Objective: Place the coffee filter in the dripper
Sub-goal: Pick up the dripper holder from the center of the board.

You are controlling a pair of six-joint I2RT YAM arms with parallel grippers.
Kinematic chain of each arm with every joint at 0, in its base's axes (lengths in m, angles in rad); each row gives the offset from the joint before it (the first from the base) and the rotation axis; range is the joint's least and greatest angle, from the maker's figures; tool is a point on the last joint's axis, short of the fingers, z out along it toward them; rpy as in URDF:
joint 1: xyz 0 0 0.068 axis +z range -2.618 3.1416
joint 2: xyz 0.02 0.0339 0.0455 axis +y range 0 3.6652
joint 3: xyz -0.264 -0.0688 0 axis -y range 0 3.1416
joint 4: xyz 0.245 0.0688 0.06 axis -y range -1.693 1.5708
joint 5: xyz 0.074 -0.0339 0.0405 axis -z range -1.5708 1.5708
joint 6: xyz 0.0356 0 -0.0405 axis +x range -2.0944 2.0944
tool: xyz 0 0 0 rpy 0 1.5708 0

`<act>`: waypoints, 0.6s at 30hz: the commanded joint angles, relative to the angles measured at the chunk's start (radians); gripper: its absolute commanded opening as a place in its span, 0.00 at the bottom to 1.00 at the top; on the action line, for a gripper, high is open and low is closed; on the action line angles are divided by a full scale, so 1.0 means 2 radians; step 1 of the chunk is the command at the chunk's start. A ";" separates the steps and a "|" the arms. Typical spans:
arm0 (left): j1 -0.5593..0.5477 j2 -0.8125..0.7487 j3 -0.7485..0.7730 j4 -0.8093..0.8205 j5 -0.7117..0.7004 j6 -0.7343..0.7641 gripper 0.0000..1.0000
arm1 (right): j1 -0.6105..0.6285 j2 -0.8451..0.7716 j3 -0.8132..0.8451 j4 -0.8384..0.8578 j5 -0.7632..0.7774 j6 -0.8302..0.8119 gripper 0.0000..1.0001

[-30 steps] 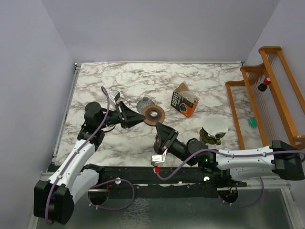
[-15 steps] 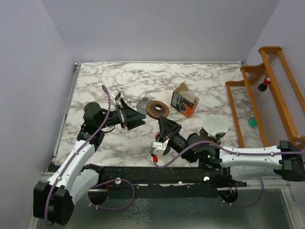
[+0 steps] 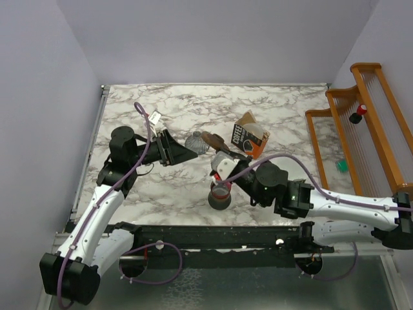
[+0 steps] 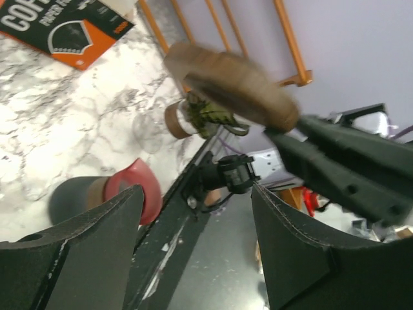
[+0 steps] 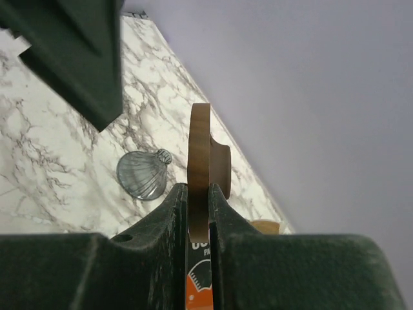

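Fingers of your left gripper (image 4: 197,194) stand wide apart with nothing between them, hovering over the marble table (image 3: 129,103) left of centre. Just right of their tips, the glass dripper (image 3: 195,142) stands upside down on the marble. It is a ribbed clear cone, and neither arm touches it.

Next along, your right gripper (image 5: 197,197) is clamped on the lower edge of a wooden ring (image 5: 199,145) and holds it upright in the air. The right wrist view shows the ring lifted clear of the dripper, which lies lower and to the left on the table.

Just right of the ring lies the brown-and-orange carton (image 3: 250,135). White paper filters show from above in the open carton, clear of your right arm. In the left wrist view, a small pale shape with a brownish rim sits against a green bundle near the table's near edge, beyond the carton. Nothing white sits in the dripper.

An orange rack (image 3: 361,123) stands along the table's right side.
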 commanded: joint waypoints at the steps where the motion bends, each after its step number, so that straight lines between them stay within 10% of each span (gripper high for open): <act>1: -0.001 0.002 -0.004 -0.053 -0.034 0.089 0.70 | -0.044 0.002 0.062 -0.113 -0.047 0.157 0.01; 18: -0.050 0.027 -0.054 0.133 -0.020 0.025 0.77 | -0.298 -0.004 0.133 -0.204 -0.415 0.497 0.01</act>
